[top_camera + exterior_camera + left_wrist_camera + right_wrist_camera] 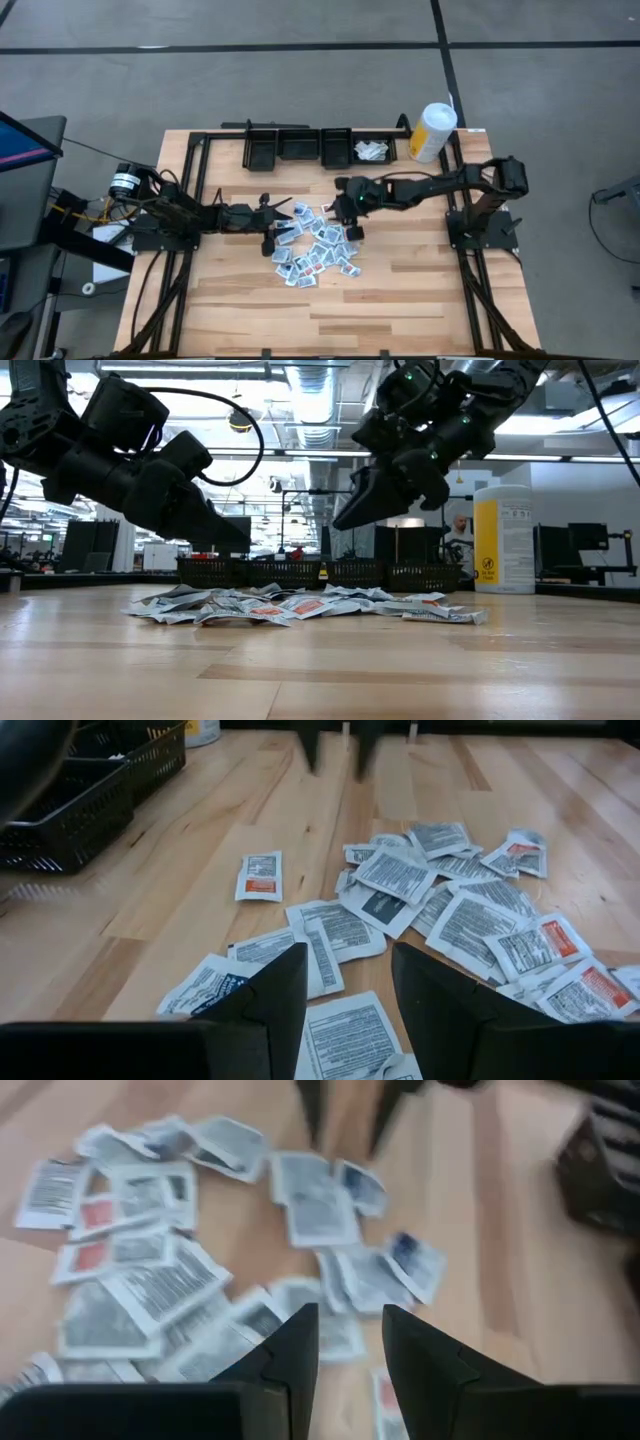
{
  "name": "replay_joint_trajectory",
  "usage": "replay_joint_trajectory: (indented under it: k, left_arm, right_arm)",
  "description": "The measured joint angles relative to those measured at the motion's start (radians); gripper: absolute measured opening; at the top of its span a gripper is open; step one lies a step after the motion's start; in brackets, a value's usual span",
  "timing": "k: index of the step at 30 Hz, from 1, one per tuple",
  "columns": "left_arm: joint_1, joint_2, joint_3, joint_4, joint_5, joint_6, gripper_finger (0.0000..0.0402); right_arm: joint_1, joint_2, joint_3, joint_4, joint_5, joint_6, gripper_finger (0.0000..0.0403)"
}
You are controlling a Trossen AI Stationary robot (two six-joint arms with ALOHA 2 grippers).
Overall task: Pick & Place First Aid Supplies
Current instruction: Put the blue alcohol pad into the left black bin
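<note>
Packets (pixel 318 248) of first aid supplies, white with grey-blue print and a few red-marked, heaped loose mid-surface (pixel 400 300), between the two arms. Several more already lying in the rightmost bin (pixel 372 150) of the black row along the far edge; the other bins (pixel 298 146) look bare from above. Tall white-and-yellow canister (pixel 432 132) standing just beside that bin, no part of the job.

Step in hand, by the look of it: picking from the heap. Right claw (pixel 352 200) poised above the heap's far right edge, raised clear of the surface in the low view, fingers (pixel 300 1348) parted by a narrow gap, nothing seen between them. Blurred wrist picture, so no telling which packet lies beneath. Left claw (pixel 270 216) low at the heap's left edge, fingers (pixel 290 982) standing apart, empty, a packet showing through the gap.

Next move, as judged: descend onto a single packet at the rim of the heap, pinch one edge, lift, carry to a bin. Calls for a shallow, precise approach: packets flat, thin, overlapping. Risk of nipping two at once, or sliding one off without a hold. Outlying packet (pixel 261 876) on bare wood likely the easier target.
</note>
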Motion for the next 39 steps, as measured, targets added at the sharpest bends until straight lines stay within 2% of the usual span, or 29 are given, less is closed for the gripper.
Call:
replay_joint_trajectory:
  k: [6, 13, 17, 22, 25, 30, 35, 39]
  left_arm:
    - [0.000, 0.000, 0.000, 0.004, 0.000, -0.010, 0.0149]
    - [0.001, 0.000, 0.000, 0.006, 0.000, -0.010, 0.0149]
    - [0.001, 0.000, 0.000, 0.008, 0.000, -0.010, 0.0149]
    - [0.001, 0.000, 0.000, 0.008, 0.004, -0.027, 0.0149]
    - [0.001, 0.000, 0.000, 0.008, 0.034, -0.036, 0.0149]
    - [0.000, -0.005, 0.000, 0.001, 0.076, -0.040, 0.0149]
    - [0.000, -0.080, 0.001, -0.093, 0.076, -0.072, 0.0149]
    - [0.001, -0.210, 0.001, -0.273, 0.094, -0.115, 0.0149]
  right_arm:
    - [0.039, 0.017, 0.001, 0.007, 0.000, -0.032, 0.0107]
    - [0.078, 0.008, 0.001, -0.096, -0.009, -0.039, 0.0104]
    - [0.098, 0.017, 0.001, -0.119, -0.083, -0.089, 0.0077]
    - [0.098, 0.015, 0.000, -0.120, -0.167, -0.121, 0.0011]
    - [0.092, 0.015, 0.000, -0.122, -0.234, -0.122, 0.0008]
    - [0.100, 0.015, 0.000, -0.138, -0.261, -0.113, 0.0003]
    - [0.102, 0.019, 0.001, -0.169, -0.260, -0.061, 0.0001]
    - [0.100, 0.038, -0.001, -0.185, -0.252, -0.035, 0.0001]
